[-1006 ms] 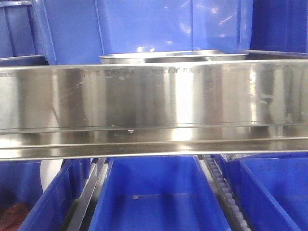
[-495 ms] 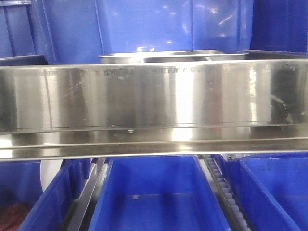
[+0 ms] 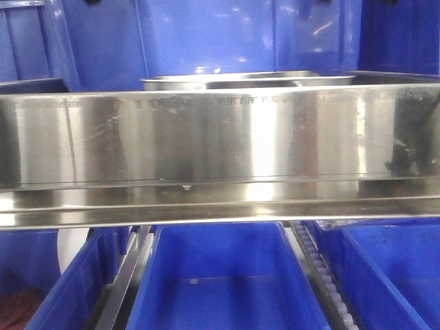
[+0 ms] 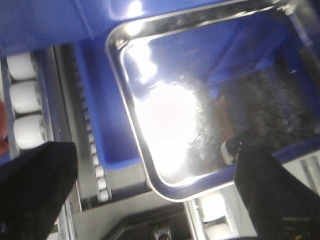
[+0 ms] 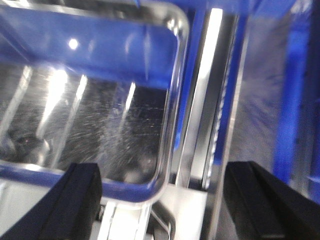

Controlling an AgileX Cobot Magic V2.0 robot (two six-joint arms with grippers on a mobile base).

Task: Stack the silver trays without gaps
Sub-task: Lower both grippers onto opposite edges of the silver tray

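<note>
Shiny rectangular stainless-steel tray sits upper centre in the front view, behind the wide brushed-steel rail. In the left wrist view it fills the upper right, inside a blue plastic bin. The left gripper is spread wide and empty. In the right wrist view the tray lies at left, and the right gripper is likewise spread and empty.

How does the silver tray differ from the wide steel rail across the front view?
The silver tray is narrower, sitting mid-frame; the steel rail spans the whole view. The tray has a thin flared rim; the rail is a flat band. Both are shiny metal.
</note>
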